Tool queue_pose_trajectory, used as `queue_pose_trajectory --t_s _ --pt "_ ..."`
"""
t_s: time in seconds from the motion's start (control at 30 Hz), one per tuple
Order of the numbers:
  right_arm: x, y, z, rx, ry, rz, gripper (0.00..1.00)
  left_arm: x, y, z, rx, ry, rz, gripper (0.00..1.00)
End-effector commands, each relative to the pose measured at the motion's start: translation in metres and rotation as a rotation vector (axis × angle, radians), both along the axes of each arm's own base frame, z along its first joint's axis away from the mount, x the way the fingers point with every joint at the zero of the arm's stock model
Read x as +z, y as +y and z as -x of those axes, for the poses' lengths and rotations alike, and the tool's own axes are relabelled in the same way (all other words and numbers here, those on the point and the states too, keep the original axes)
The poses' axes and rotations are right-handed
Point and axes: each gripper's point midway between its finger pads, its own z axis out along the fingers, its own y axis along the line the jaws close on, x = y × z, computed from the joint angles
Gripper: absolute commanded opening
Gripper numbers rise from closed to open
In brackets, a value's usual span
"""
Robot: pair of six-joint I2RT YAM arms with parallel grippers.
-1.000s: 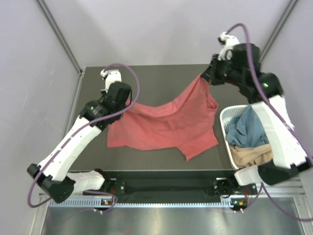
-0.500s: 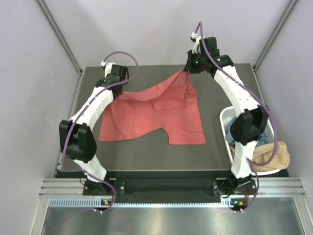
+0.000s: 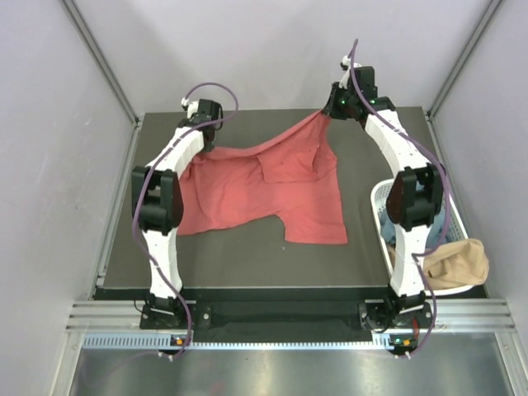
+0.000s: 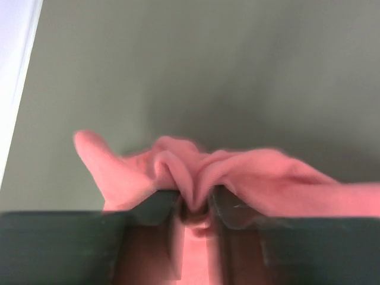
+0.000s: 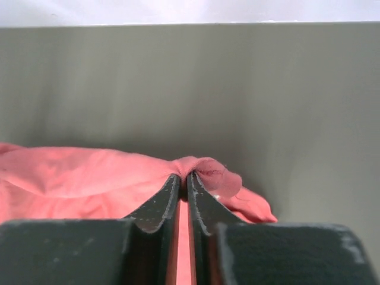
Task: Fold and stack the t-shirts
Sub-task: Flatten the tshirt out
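I'm holding the coral-red t-shirt spread across the surface.
Left fingers are pinching a bunched fold, slightly parted; right fingers, almost closed, are clamping its far right corner.

The left arm and right arm are white shells joined by bulky black housings. A thin purple cable loops off each wrist. The right gripper has black jaws with finely dotted inner faces.
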Motion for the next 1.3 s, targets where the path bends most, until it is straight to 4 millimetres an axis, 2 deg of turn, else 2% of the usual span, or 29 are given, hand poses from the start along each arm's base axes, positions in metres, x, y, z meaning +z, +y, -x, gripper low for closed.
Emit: queue_pose_trajectory --t_s 0.0,0.03,0.07,0.1,0.13,0.17,0.2,0.23,0.27,0.3,0.33,0.37,0.4,0.43,0.47,0.5,0.53,0.6,0.63,0.67,0.73,0.8,0.83,1.03,1.27 --pt "0.004 -0.032 -0.032 -0.123 -0.023 0.002 0.14 0.014 0.03 -0.018 0.121 -0.025 -0.006 0.45" --pt "-0.015 -0.042 -0.036 -0.172 0.033 0.021 0.33 0.024 0.037 -0.011 0.149 0.002 -0.029 0.52" --pt "0.002 -0.046 -0.04 -0.189 0.02 0.009 0.43 0.027 0.042 -0.007 0.18 0.005 -0.032 0.61" --pt "-0.016 -0.054 -0.026 -0.209 0.126 0.028 0.56 0.031 0.046 -0.001 0.194 0.012 -0.037 0.74" --pt "-0.021 -0.057 -0.022 -0.211 0.153 0.042 0.59 0.025 0.049 0.014 0.202 0.062 -0.042 0.81" --pt "-0.028 -0.059 -0.012 -0.207 0.194 0.061 0.61 0.038 0.054 0.026 0.217 0.049 -0.028 0.88" --pt "-0.033 -0.059 -0.002 -0.191 0.217 0.088 0.64 0.038 0.056 0.036 0.235 0.054 -0.01 0.99" --pt "-0.015 -0.061 0.013 -0.183 0.202 0.102 0.65 0.021 0.06 0.058 0.249 0.115 -0.01 0.99" --pt "-0.041 -0.065 0.033 -0.181 0.276 0.137 0.67 0.034 0.063 0.074 0.261 0.093 0.039 0.99" --pt "-0.042 -0.062 0.048 -0.152 0.289 0.149 0.67 0.031 0.062 0.086 0.282 0.096 0.076 0.98" --pt "-0.021 -0.061 0.066 -0.129 0.255 0.14 0.67 0.01 0.063 0.112 0.29 0.16 0.095 0.94" --pt "-0.044 -0.062 0.089 -0.11 0.323 0.165 0.67 0.018 0.057 0.122 0.281 0.127 0.182 0.92" --pt "-0.027 -0.058 0.109 -0.083 0.301 0.16 0.66 -0.001 0.056 0.145 0.287 0.181 0.204 0.9" --pt "-0.05 -0.056 0.132 -0.054 0.363 0.164 0.64 0.006 0.051 0.154 0.286 0.157 0.273 0.85" --pt "-0.05 -0.046 0.147 -0.007 0.367 0.14 0.61 0.003 0.05 0.161 0.291 0.159 0.3 0.82" --pt "-0.037 -0.042 0.161 0.015 0.338 0.119 0.6 -0.011 0.049 0.179 0.307 0.2 0.317 0.8" --pt "-0.051 -0.039 0.178 0.038 0.373 0.118 0.59 -0.009 0.055 0.187 0.336 0.182 0.342 0.77" --pt "-0.048 -0.026 0.201 0.101 0.364 0.127 0.56 -0.028 0.052 0.205 0.367 0.221 0.391 0.74" --pt "-0.059 -0.023 0.214 0.122 0.393 0.135 0.55 -0.033 0.059 0.212 0.414 0.224 0.41 0.73" --pt "-0.056 -0.014 0.225 0.163 0.388 0.132 0.53 -0.041 0.058 0.217 0.435 0.245 0.449 0.67" --pt "-0.069 -0.01 0.242 0.195 0.421 0.138 0.53 -0.062 0.068 0.231 0.519 0.28 0.507 0.63" --pt "-0.071 -0.004 0.253 0.222 0.414 0.129 0.52 -0.078 0.069 0.235 0.549 0.29 0.567 0.61" --pt "-0.083 -0.006 0.263 0.227 0.446 0.134 0.52 -0.085 0.073 0.236 0.576 0.299 0.586 0.61" --pt "-0.103 -0.012 0.285 0.247 0.48 0.142 0.52 -0.099 0.066 0.232 0.614 0.313 0.657 0.63" --pt "-0.106 -0.018 0.296 0.243 0.482 0.148 0.52 -0.112 0.067 0.242 0.669 0.346 0.64 0.59"
